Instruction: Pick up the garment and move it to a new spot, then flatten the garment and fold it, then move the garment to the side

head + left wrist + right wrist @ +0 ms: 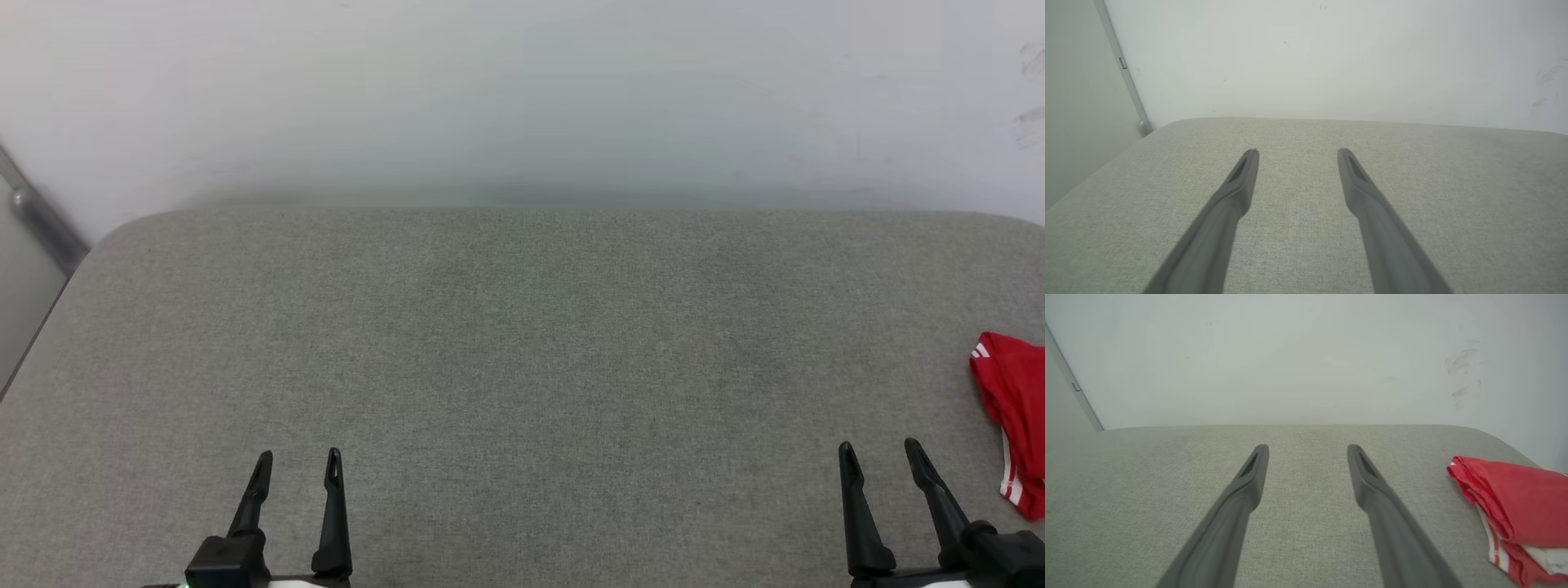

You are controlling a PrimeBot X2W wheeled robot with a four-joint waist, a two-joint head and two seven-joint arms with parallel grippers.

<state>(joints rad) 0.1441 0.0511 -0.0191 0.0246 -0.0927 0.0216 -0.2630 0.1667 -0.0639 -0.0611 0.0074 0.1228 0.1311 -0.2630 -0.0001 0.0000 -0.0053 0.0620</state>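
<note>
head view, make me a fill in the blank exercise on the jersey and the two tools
The jersey lies by the ____ edge of the head view. Its main colour is ____. The left tool and the right tool both stand ____, holding nothing. The tool nearer the jersey is the ____ one.
Missing words: right; red; open; right.

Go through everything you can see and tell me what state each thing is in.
Red soft-fabric sports jersey with white striped trim: folded up, lying untouched at the surface's right edge.
Left gripper: jaws open, empty.
Right gripper: jaws open, empty, apart from the jersey.
Grey padded fabric surface: flat, smooth.
</note>
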